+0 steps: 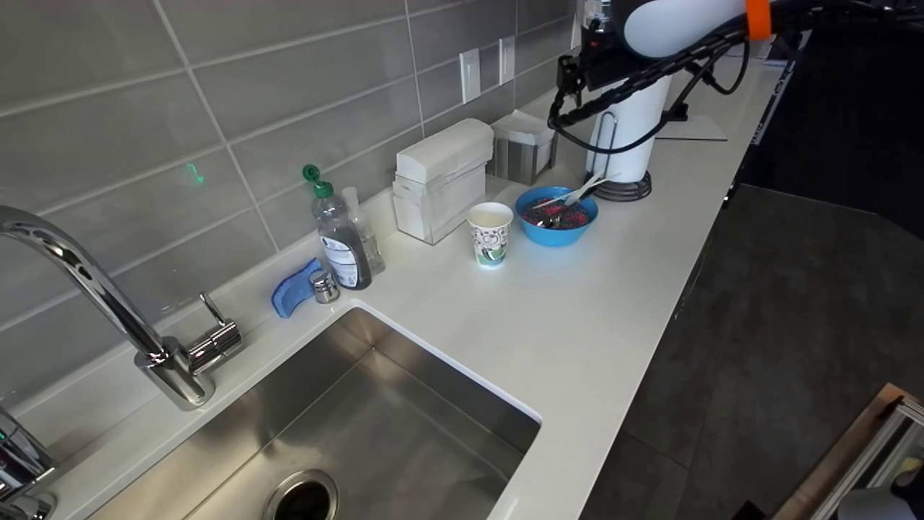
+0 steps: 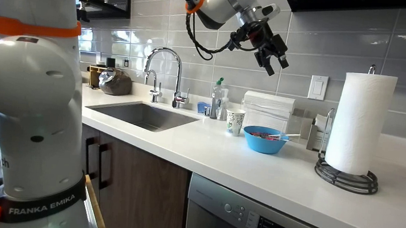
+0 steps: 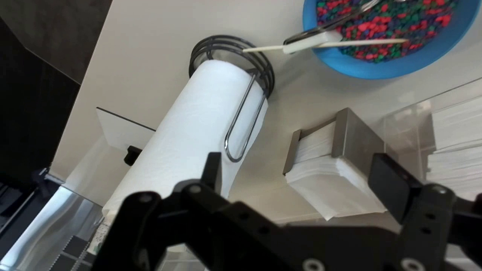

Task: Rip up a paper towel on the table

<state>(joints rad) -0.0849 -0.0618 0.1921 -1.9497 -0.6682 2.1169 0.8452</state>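
Sink (image 2: 151, 116): And we start from the left in an exterior view, a steel basin, out on the sidelines as I read the task.
Countertop (image 2: 218, 148): The white table itself, stretching away to the right, and I count 0 torn scraps on it, 0 loose towel sheets that I can make out! The ripping, in my judgement, has not yet begun.
Cup (image 2: 234, 123): Patterned, upright, a spectator.
Bowl (image 2: 263, 144): Blue, just right of the cup, red, green and dark bits (image 3: 418, 29) inside, no role here, I'd say.
Gripper (image 2: 277, 67): Up in the air, high above counter level, and the wrist view gives us 2 fingers (image 3: 391, 184) spread wide, holding nothing, nothing at all!
Napkin holder (image 2: 311, 139): Steel, packed with napkins (image 3: 331, 184); white paper too, but not the target, I'd judge.
Paper towel roll (image 2: 360, 124): Far right, and here's the prize, upright on its wire stand (image 2: 347, 183), the gripper well apart from it! Done so far: 0 sheets off that the pictures show. Left to do, by my reckoning, everything: reach the roll, catch a free edge (where that lies I can't tell), pull, and rip the paper up on the table.
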